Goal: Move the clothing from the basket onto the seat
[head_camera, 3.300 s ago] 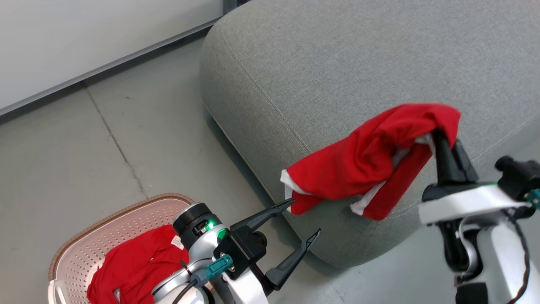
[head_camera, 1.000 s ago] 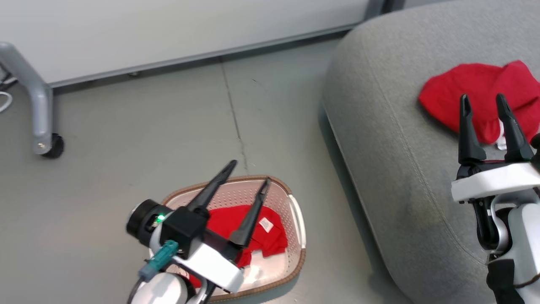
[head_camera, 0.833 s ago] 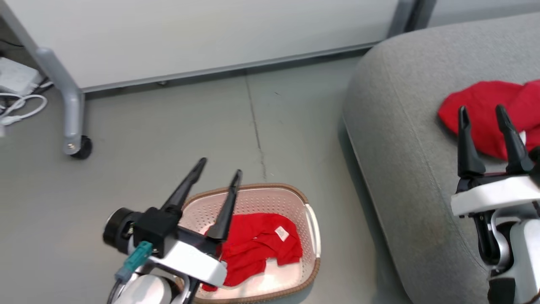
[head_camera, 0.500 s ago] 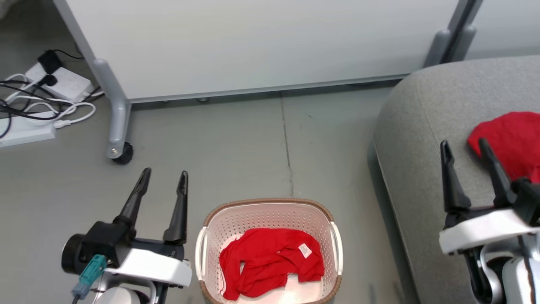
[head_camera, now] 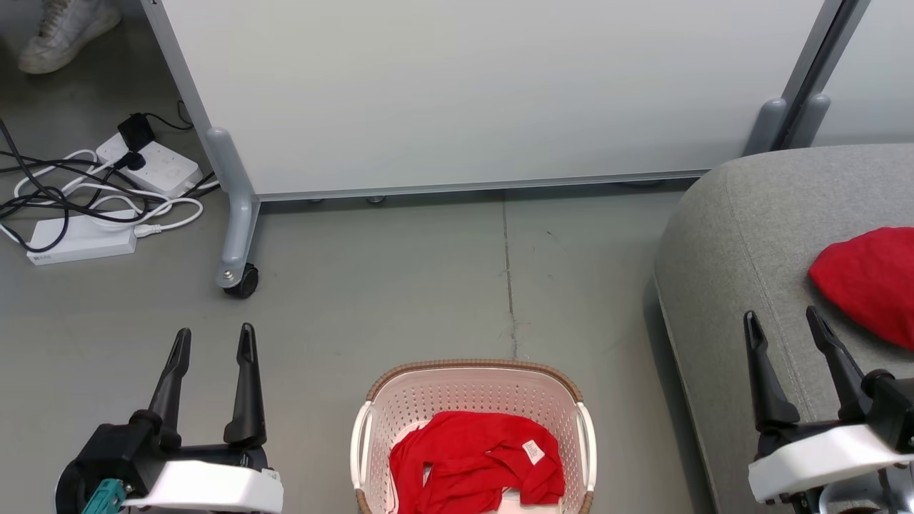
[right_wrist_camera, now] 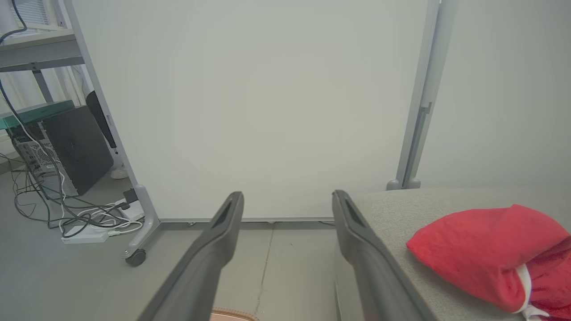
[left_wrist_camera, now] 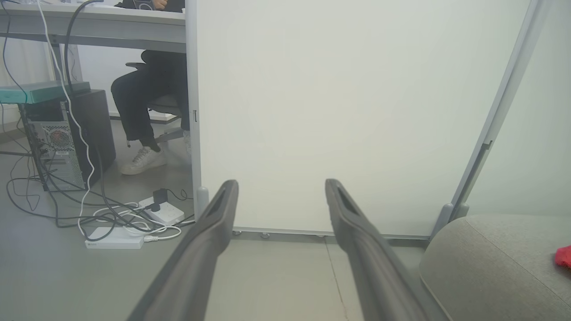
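A cream basket (head_camera: 471, 375) with a brown rim stands on the floor at the bottom centre of the head view. Crumpled red clothing (head_camera: 475, 462) with a small white label lies inside it. Another red garment (head_camera: 867, 280) (right_wrist_camera: 482, 249) rests on the grey seat (head_camera: 742, 235) (right_wrist_camera: 401, 209) (left_wrist_camera: 490, 258) at the right. My left gripper (head_camera: 212, 337) (left_wrist_camera: 281, 185) hangs open and empty over the floor, left of the basket. Over the seat's front edge my right gripper (head_camera: 782, 320) (right_wrist_camera: 287, 196) is open too, holding nothing, just short of the garment there.
A pale partition panel (head_camera: 464, 93) on castor feet (head_camera: 239, 278) stands behind the basket. Power strips and tangled cables (head_camera: 93, 200) lie on the floor at the left. A person's white shoe (head_camera: 61, 28) and legs (left_wrist_camera: 142, 102) show beyond, beside a computer tower (left_wrist_camera: 58, 142).
The head camera has swung left, from the seat to the basket. Since the oldest frame my right gripper let go of the red garment, which lies on the seat; my left gripper has stayed open.
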Available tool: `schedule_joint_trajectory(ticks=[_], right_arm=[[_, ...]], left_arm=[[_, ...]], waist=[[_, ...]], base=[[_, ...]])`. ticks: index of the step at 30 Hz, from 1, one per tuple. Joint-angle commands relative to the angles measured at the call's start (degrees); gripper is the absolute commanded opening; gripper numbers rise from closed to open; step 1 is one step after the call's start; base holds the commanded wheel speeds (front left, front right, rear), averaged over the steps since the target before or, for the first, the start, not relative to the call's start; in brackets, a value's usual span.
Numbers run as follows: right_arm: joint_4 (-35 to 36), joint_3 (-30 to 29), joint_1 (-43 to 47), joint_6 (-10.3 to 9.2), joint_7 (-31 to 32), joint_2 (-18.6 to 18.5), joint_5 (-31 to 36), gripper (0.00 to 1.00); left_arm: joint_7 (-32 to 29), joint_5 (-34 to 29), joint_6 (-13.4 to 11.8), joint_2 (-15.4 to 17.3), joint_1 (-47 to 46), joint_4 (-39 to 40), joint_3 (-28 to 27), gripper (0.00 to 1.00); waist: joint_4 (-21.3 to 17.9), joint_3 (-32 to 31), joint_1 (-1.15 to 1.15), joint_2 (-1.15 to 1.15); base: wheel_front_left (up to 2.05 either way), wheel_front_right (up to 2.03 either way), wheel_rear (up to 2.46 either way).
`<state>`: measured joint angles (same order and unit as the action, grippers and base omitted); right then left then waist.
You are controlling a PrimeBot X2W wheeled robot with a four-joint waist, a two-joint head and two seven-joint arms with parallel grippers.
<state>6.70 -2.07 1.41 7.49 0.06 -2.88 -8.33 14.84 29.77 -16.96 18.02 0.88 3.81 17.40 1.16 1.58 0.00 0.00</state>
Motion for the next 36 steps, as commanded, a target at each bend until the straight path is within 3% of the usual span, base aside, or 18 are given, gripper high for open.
schedule_joint_trajectory(ticks=[1, 16, 36], right_arm=[[0.44, -0.24, 0.98, 0.01, 0.39, -0.14, -0.01, 1.00], [1.63, -0.16, 2.70, 0.01, 0.81, -0.12, -1.04, 1.00], [1.69, -0.05, 2.20, 0.01, 1.01, -0.13, -1.49, 1.00]], left_arm=[[0.30, -0.18, 0.09, 0.13, 0.54, 0.39, -0.41, 1.00], [0.27, -3.13, 1.68, 0.57, 2.40, -1.75, 0.33, 1.00], [-1.18, -3.78, 1.42, 0.86, 0.55, -2.21, 2.47, 1.00]], waist=[[-0.10, -0.16, 0.00, 0.00], [-0.68, -0.37, 0.00, 0.00], [-0.20, 0.26, 0.00, 0.00]], base=[[0.00, 0.00, 0.00], [0.00, 0.00, 0.00], [0.00, 0.00, 0.00]])
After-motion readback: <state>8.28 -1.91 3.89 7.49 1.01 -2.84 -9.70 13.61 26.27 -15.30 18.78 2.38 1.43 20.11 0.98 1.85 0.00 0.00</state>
